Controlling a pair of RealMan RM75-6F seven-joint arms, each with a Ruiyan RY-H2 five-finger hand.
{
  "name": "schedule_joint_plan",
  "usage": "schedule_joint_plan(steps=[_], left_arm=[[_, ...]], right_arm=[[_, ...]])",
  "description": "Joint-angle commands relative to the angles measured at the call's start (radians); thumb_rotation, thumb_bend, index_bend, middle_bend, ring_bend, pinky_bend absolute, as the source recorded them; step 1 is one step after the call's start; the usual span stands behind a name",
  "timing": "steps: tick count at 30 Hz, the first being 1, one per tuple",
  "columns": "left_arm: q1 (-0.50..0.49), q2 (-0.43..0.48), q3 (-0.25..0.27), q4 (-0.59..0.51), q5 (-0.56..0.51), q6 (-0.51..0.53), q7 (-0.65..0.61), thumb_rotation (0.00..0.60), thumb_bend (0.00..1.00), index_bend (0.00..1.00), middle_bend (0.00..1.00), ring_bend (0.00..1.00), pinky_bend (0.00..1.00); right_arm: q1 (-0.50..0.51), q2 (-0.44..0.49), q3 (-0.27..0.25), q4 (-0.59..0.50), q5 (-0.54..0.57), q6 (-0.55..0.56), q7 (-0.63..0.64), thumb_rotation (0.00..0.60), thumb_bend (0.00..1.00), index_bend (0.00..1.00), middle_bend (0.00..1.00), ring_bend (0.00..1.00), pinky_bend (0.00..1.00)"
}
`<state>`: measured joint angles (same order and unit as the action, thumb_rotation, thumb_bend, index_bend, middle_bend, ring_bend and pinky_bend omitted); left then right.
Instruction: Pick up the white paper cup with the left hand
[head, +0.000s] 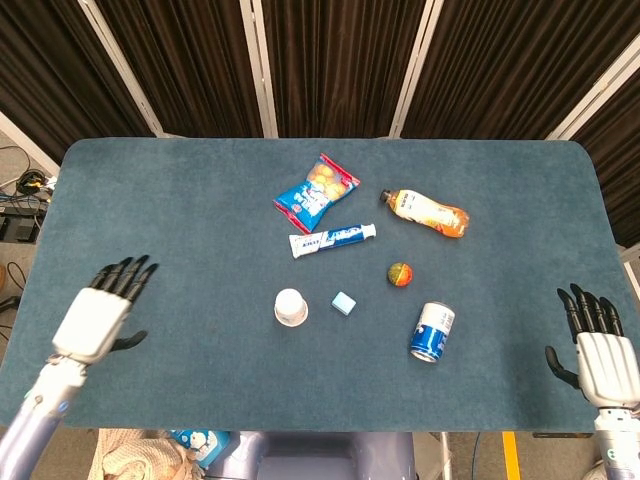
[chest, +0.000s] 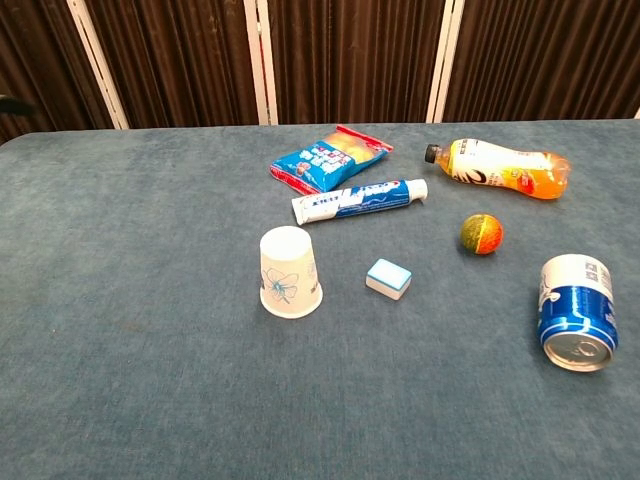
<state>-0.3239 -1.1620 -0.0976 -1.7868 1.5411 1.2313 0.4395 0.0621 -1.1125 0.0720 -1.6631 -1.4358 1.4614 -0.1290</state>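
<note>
Right now the left hand is hovering over the table's near-left part with fingers spread and holding nothing, well apart from the white paper cup. That cup is sitting mouth-down near the middle, beside a small blue block. Approaching from the cup's left side seems wisest, since its tapered wall probably crushes easily. The right hand is idling, fingers extended, at the table's right edge.

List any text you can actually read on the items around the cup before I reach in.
Toothpaste tube: blue lettering, too blurred to read.
Snack bag: print too small to read.
Orange drink bottle: label marks unreadable.
Blue can: white label, text too small.
White paper cup: blue flower drawing, no words.
Nothing legible.
</note>
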Motion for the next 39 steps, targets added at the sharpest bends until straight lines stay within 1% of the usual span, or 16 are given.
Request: schedule_joint_plan(steps=[1,5,8,12,14,21,26,30,33,39], left_arm=[[-0.083,-0.045,-0.054,-0.039,-0.071,-0.085,0.084,0.6,0.19,0.0,0.13,0.13,0.24],[-0.148,-0.107,-0.087,-0.04,-0.132,-0.146,0.143,0.6,0.21,0.02,0.19,0.19,0.29],[-0.207,-0.177,-0.111,-0.029,-0.197,-0.194,0.203,0.6,0.22,0.04,0.21,0.22,0.31],[-0.271,-0.248,-0.123,-0.009,-0.263,-0.236,0.278,0.6,0.22,0.05,0.25,0.28,0.35],[-0.301,-0.287,-0.127,0.008,-0.295,-0.249,0.312,0.6,0.22,0.06,0.25,0.28,0.35],[-0.374,-0.396,-0.13,0.07,-0.381,-0.266,0.395,0.6,0.22,0.06,0.26,0.28,0.35],[-0.424,-0.462,-0.131,0.117,-0.45,-0.26,0.45,0.6,0.22,0.06,0.26,0.28,0.35],[-0.45,-0.495,-0.129,0.144,-0.5,-0.256,0.471,0.6,0.23,0.07,0.26,0.28,0.35],[-0.465,-0.513,-0.128,0.161,-0.518,-0.255,0.476,0.6,0.24,0.08,0.27,0.28,0.35],[-0.49,-0.544,-0.115,0.191,-0.523,-0.256,0.471,0.6,0.26,0.15,0.3,0.29,0.35]], right_arm=[[-0.001,0.0,0.0,0.001,0.002,0.0,0.003,0.6,0.39,0.0,0.0,0.0,0.02],[-0.002,0.004,0.002,0.0,0.004,0.0,0.011,0.6,0.39,0.0,0.0,0.0,0.02],[-0.003,0.007,0.001,-0.002,0.003,0.0,0.016,0.6,0.39,0.0,0.0,0.0,0.02],[-0.004,0.009,0.0,-0.004,0.006,-0.002,0.018,0.6,0.39,0.0,0.0,0.0,0.02],[-0.004,0.011,0.0,-0.005,0.008,-0.002,0.022,0.6,0.39,0.0,0.0,0.0,0.02],[-0.008,0.018,0.004,-0.009,0.018,-0.001,0.039,0.6,0.39,0.0,0.0,0.0,0.02],[-0.01,0.022,0.006,-0.012,0.025,-0.003,0.049,0.6,0.39,0.0,0.0,0.0,0.02],[-0.011,0.025,0.008,-0.013,0.028,-0.003,0.056,0.6,0.39,0.0,0.0,0.0,0.02],[-0.012,0.026,0.008,-0.015,0.029,-0.003,0.061,0.6,0.39,0.0,0.0,0.0,0.02],[-0.011,0.028,0.007,-0.016,0.029,-0.007,0.064,0.6,0.39,0.0,0.0,0.0,0.02]])
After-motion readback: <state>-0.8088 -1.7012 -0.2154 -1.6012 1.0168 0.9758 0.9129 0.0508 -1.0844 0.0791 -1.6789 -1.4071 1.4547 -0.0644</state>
